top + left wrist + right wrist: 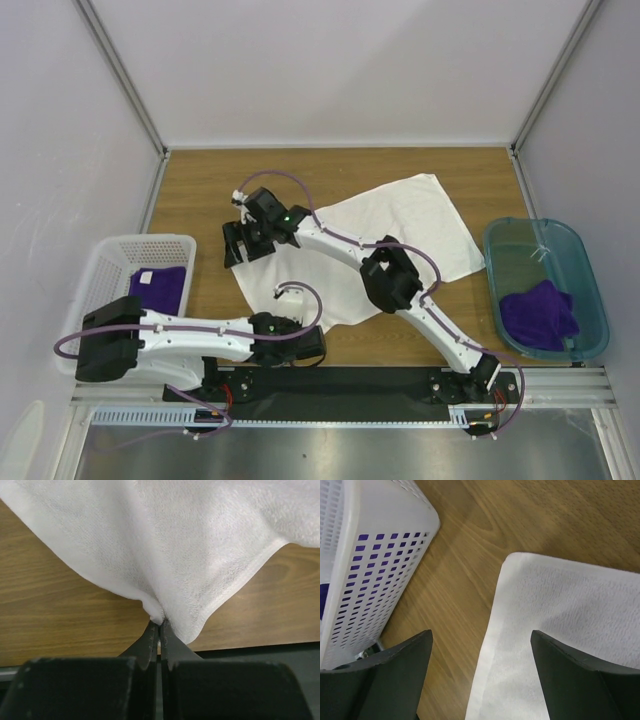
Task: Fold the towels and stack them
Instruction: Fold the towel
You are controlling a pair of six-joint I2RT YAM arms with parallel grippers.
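Note:
A large white towel (400, 235) lies spread on the wooden table, its near edge drawn toward the arm bases. My left gripper (316, 347) is shut on that near edge, and in the left wrist view the cloth (190, 545) bunches into the closed fingertips of the left gripper (161, 626). My right gripper (243, 247) hovers open over the towel's left corner. In the right wrist view the corner (560, 605) lies between the spread fingers of the right gripper (481, 641), untouched. One purple towel (160, 287) lies in the basket. Another purple towel (540, 313) lies in the bin.
The white perforated basket (110, 262) stands at the left edge, close beside the right gripper, and its wall (375, 555) fills the right wrist view's left side. The teal bin (520, 240) stands at the right. White walls enclose the table's back and sides.

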